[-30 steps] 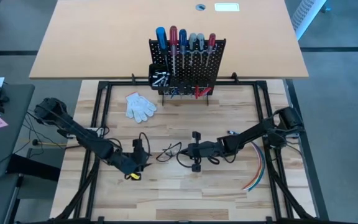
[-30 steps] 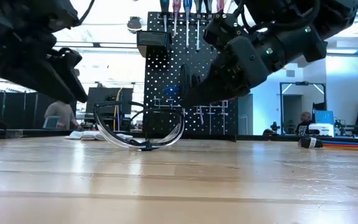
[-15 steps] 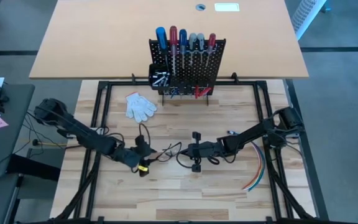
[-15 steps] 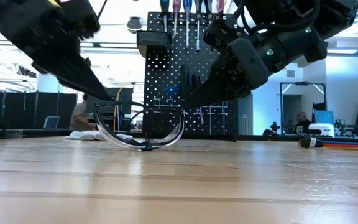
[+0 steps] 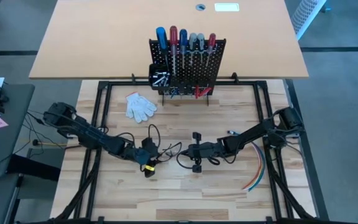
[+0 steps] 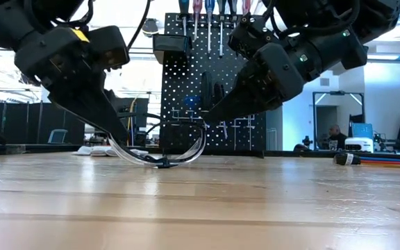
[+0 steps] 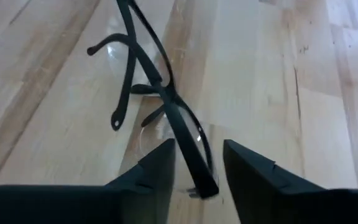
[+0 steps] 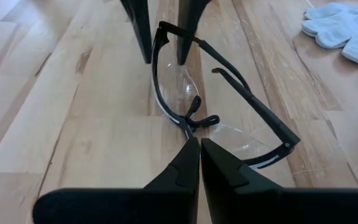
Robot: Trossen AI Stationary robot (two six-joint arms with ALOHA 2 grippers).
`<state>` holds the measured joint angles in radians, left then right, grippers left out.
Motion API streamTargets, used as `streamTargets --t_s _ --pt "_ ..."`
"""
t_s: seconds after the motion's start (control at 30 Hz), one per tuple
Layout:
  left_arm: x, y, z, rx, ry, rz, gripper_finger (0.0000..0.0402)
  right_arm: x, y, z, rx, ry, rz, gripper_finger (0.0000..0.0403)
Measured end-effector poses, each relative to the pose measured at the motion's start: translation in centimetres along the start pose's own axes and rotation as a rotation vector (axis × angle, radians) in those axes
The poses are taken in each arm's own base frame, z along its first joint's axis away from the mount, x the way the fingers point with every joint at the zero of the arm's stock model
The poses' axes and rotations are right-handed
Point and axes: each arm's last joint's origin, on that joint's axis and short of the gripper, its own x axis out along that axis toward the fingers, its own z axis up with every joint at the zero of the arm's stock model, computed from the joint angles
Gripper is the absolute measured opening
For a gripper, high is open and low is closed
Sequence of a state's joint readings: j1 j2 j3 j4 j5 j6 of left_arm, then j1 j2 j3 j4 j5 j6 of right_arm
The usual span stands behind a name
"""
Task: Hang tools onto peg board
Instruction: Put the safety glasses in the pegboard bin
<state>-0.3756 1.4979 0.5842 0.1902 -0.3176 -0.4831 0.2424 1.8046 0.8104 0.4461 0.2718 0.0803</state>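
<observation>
A pair of safety glasses (image 5: 168, 151) is held up by the right gripper over the wooden table (image 5: 185, 193) between the two arms, near its middle. The left gripper (image 7: 197, 163) stands over one end of the frame with its fingers a narrow gap apart, straddling the frame's rim and not yet pinching it. The right gripper (image 8: 200, 163) points at the nose bridge from the opposite side with its fingers closed on the thin frame there, holding the glasses. To take the glasses cleanly, the left fingers should probably close on the dark rim rather than the clear lens, and pull only once the grip is firm, since the thin frame could twist or slide in the right gripper. The peg board (image 5: 188, 65) stands well apart at the far edge, its screwdrivers (image 5: 185, 38) already hanging in a row with red pliers (image 5: 200, 92) at its foot. A white glove (image 5: 140, 106) lies near the board and coloured cables (image 5: 257, 168) lie by the right arm; neither blocks the grasp.
</observation>
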Motion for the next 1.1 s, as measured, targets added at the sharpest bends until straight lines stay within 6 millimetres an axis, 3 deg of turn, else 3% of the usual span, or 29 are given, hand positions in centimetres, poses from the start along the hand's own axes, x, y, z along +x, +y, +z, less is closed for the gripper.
streamTargets --t_s 0.27,0.4,0.53,0.7,0.8,0.93,1.1 --pt "-1.5 -0.5 2.0 0.064 0.055 0.023 0.0017 0.0 0.0 -0.1 -0.003 0.006 0.0 0.0024" --pt "-3.0 -0.8 3.8 0.105 0.074 0.094 0.0023 -0.3 0.1 -0.3 -0.025 0.047 0.001 0.0024" --pt "-5.7 -1.1 6.2 0.179 0.047 0.231 0.0022 -2.0 0.1 0.4 -0.052 0.092 -0.034 0.0024" --pt "-9.6 -1.6 9.8 0.223 -0.11 0.297 0.0015 -4.2 0.6 1.4 -0.085 0.096 -0.107 0.0024" --pt "-10.6 -1.6 10.6 0.225 -0.169 0.276 0.0017 -4.8 1.2 1.6 -0.099 0.084 -0.1 0.0024" --pt "-9.5 -1.1 9.8 0.181 -0.11 0.218 0.0018 -5.0 2.2 1.5 -0.152 0.076 -0.078 0.0024" --pt "-5.7 -0.9 6.6 0.128 -0.043 0.2 0.0019 -5.2 2.8 1.7 -0.158 0.043 -0.058 0.0024"
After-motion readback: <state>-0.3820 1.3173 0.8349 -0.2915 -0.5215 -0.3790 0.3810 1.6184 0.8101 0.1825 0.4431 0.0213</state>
